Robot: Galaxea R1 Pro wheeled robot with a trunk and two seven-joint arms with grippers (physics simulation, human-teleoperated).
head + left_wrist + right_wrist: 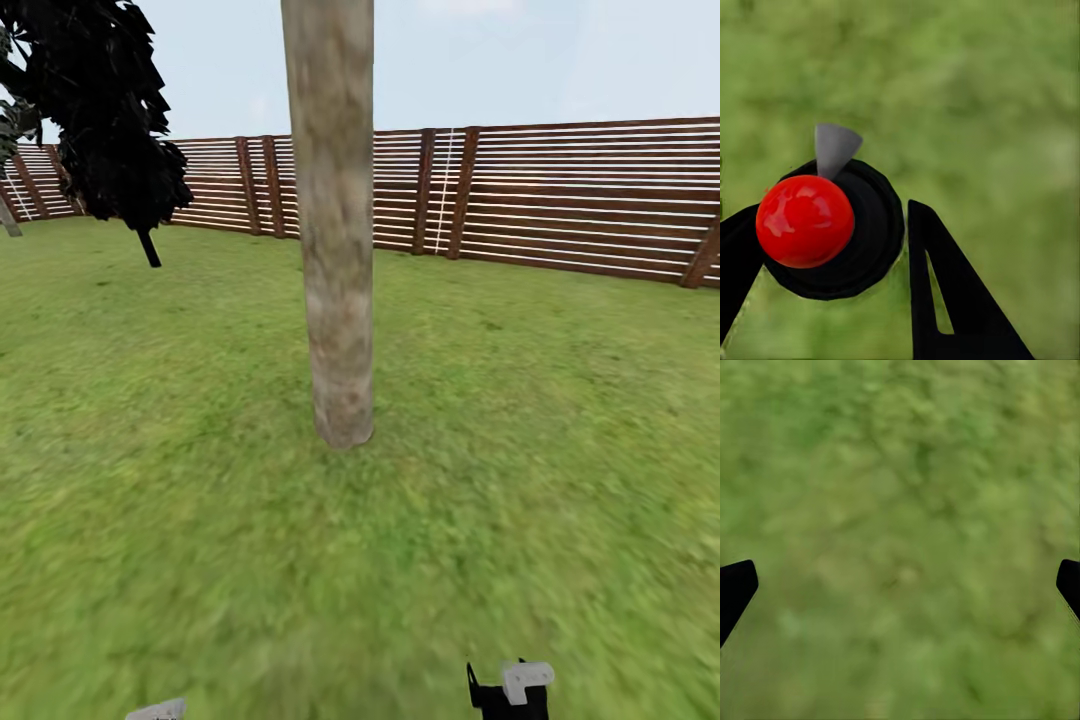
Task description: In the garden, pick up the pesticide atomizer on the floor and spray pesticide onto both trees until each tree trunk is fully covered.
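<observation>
Left pincer (832,247) around the red-topped atomizer (805,221); right pincer (900,585) wide apart.

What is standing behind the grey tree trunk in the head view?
Behind the tree trunk runs the brown slatted wooden fence beyond the lawn. The trunk covers one strip of the fence, so that section cannot be seen.

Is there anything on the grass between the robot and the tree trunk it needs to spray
Nothing visible stands in the way. In the head view, open grass runs straight to the tree trunk; the dark tree and fence stand well behind it.
</observation>
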